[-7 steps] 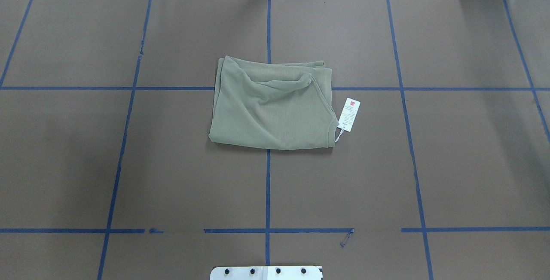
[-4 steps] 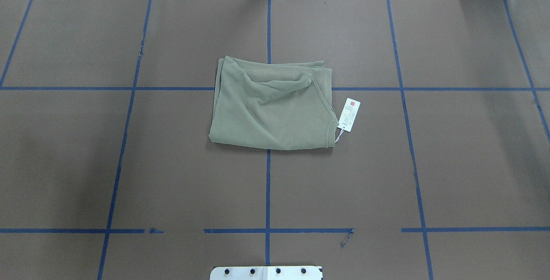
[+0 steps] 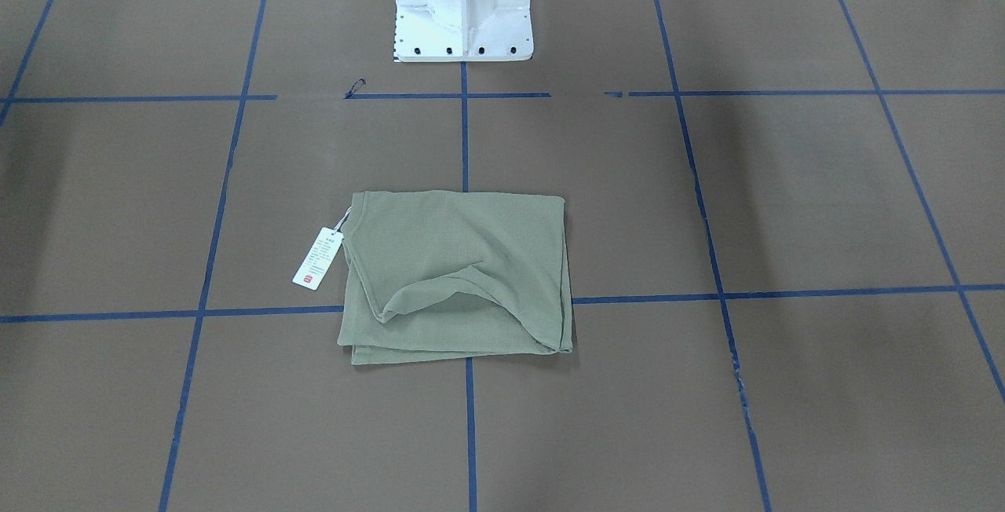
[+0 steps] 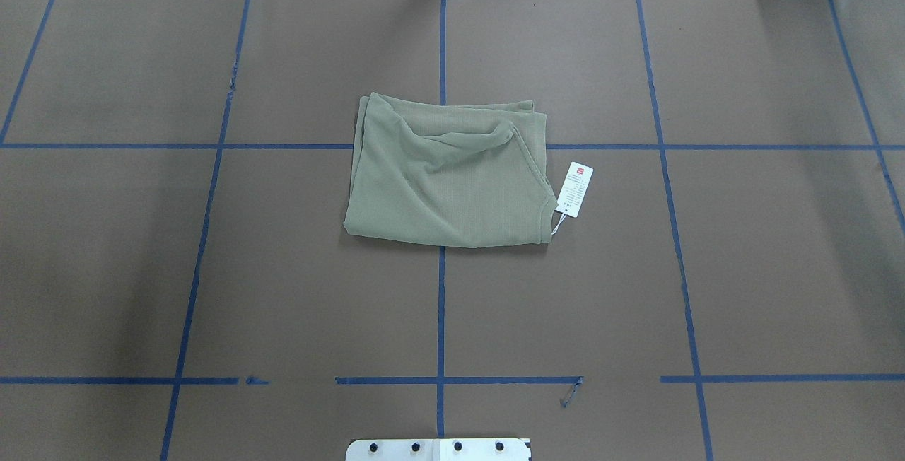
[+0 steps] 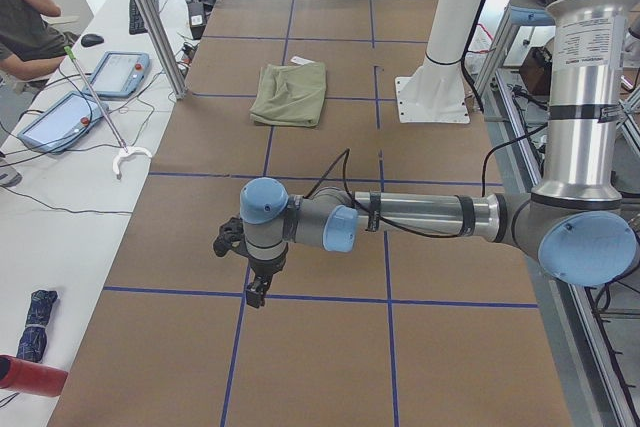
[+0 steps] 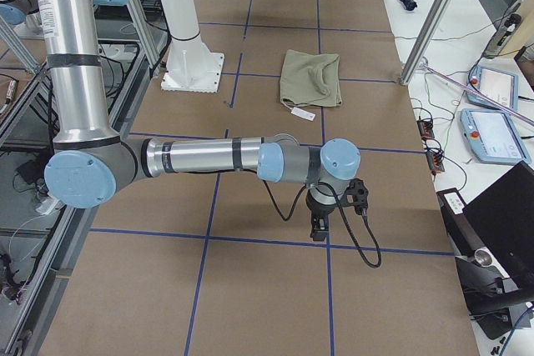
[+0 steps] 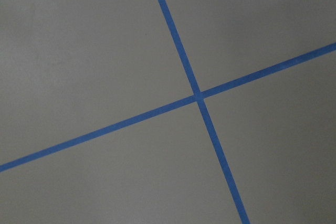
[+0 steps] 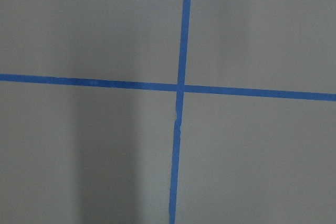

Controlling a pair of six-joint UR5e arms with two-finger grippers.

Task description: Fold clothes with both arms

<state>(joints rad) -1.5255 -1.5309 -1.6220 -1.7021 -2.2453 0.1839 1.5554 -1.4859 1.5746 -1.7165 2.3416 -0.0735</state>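
Shirt [image 4: 449, 174]: pale sage-green knit, folded to a rough rectangle at mid-table. Lies flat on brown paper [image 4: 742, 270], over the crossing of 2 blue tape lines [image 4: 440, 305]. Shows 1 loose ridge of cloth across the top layer, and stacked edges along the side away from the robot. Same lie in the front-facing view [image 3: 459, 276].

Hang tag [image 4: 574, 189]: white, red mark at 1 end. Hangs by a string from the shirt's corner on the robot's right and lies on the paper just beside the cloth.

Left gripper [image 5: 257, 292]: seen only from the table's end. Points down over bare paper near a tape line, well apart from the shirt. Cannot tell how wide the jaws stand, but the tips are well above the paper. Left arm [image 5: 420, 217] stretched low and level.

Right gripper [image 6: 318, 227]: same posture at the opposite end, fingers down above a tape line, well apart from the shirt. Jaw width: cannot tell. Right arm [image 6: 200, 156] level.

Wrist cameras: paper and 1 tape crossing each [image 7: 198, 96] [image 8: 179, 86].

White pedestal [image 3: 463, 5]: at the robot's edge, in line with the shirt.
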